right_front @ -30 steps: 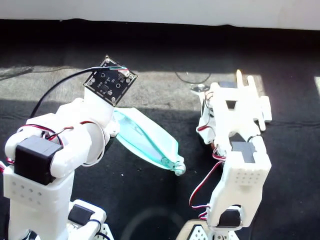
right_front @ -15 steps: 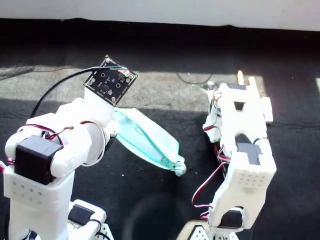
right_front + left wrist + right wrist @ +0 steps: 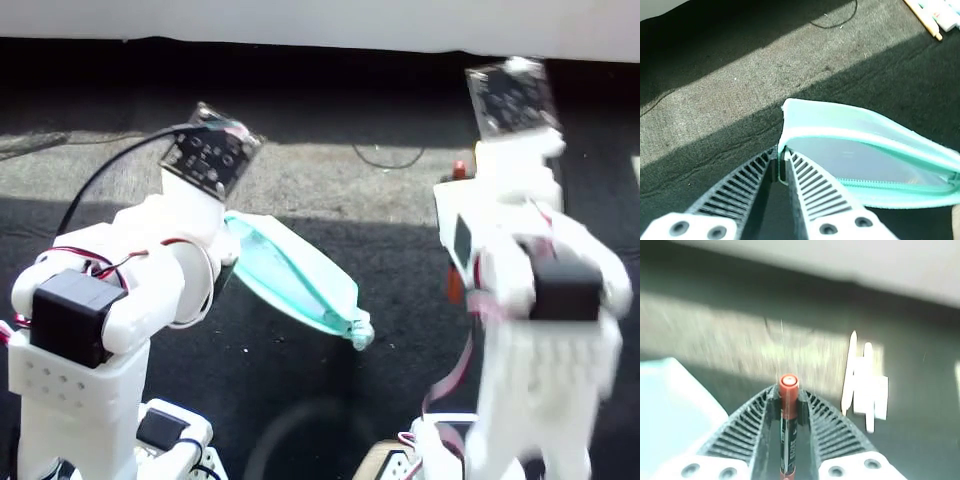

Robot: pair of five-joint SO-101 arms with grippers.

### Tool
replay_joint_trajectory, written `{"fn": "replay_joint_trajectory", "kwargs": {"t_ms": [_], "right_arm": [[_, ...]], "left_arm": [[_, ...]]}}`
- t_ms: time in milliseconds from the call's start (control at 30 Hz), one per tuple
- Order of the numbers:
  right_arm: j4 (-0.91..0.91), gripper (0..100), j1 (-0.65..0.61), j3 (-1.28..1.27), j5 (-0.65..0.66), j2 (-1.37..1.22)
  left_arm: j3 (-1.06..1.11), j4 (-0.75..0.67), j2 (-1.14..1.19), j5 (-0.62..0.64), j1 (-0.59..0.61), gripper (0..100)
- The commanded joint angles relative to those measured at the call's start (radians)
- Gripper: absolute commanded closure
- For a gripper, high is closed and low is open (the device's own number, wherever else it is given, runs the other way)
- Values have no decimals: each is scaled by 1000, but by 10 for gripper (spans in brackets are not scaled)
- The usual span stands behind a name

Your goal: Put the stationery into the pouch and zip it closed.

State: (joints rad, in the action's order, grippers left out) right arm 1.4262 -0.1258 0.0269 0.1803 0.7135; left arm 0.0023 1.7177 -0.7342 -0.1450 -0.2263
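— How many claws, and what is in each?

— Two. The left claw [image 3: 781, 167] is clenched on one corner of the pouch [image 3: 860, 160]. The right claw [image 3: 788, 391] is grasping one pen [image 3: 787, 440], with its red cap poking out past the fingertips.

— Just the one pouch?

— One, mint green with a see-through side. Its zip [image 3: 880, 184] looks open along the edge. From above, it stretches from the left arm towards the middle of the dark tabletop [image 3: 330, 410].

— Any stationery still outside?

— Three pieces, beyond the right claw in a sunlit strip: one pale stick [image 3: 850, 370], one white rod [image 3: 868, 390] and one flat white piece [image 3: 882, 397]. They lie close together, well apart from the pouch. One thin cable [image 3: 385, 158] curls farther back.
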Motion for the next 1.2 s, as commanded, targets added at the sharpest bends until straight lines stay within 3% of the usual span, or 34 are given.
{"fn": "replay_joint_trajectory", "kwargs": {"t_ms": [0,167,367,667,1167], "right_arm": [[-67,992,-42,108,-46,104],[-110,992,-64,234,-46,110],[-154,992,-71,352,-46,110],[-291,992,-361,366,-48,104],[-380,992,-492,369,-48,-199]], "left_arm": [[-12,-80,-5,97,-2,988],[-10,-160,22,173,-2,989],[-54,-172,248,206,-1,990],[-251,-170,443,230,15,990],[-246,-192,490,227,73,988]]}}
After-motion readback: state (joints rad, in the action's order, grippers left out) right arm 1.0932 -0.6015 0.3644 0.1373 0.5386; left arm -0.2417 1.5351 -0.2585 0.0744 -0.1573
